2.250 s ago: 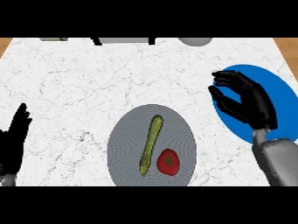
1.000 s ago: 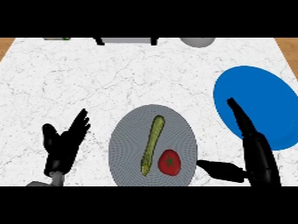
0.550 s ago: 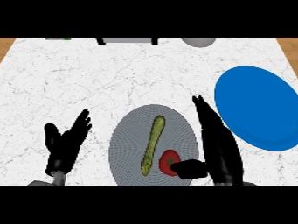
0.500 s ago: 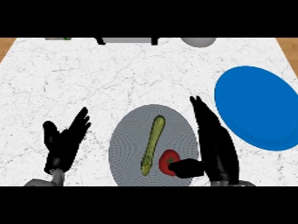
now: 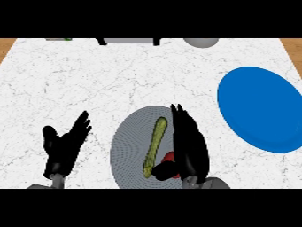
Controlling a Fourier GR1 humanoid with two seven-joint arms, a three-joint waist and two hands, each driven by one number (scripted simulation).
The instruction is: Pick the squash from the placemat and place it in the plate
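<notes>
The squash [image 5: 156, 145] is lying lengthwise on the grey placemat [image 5: 129, 142], near the front of the bench [image 5: 81, 80]. The right hand [image 5: 190, 142] is hovering over the placemat just right of the squash, its fingers straight and apart from the thumb, which is crossing a red item [image 5: 169, 156] beside the squash's near end. The blue plate [image 5: 264, 106] is sitting well to the right. The left hand [image 5: 65, 145] is resting open left of the placemat, fingers spread.
</notes>
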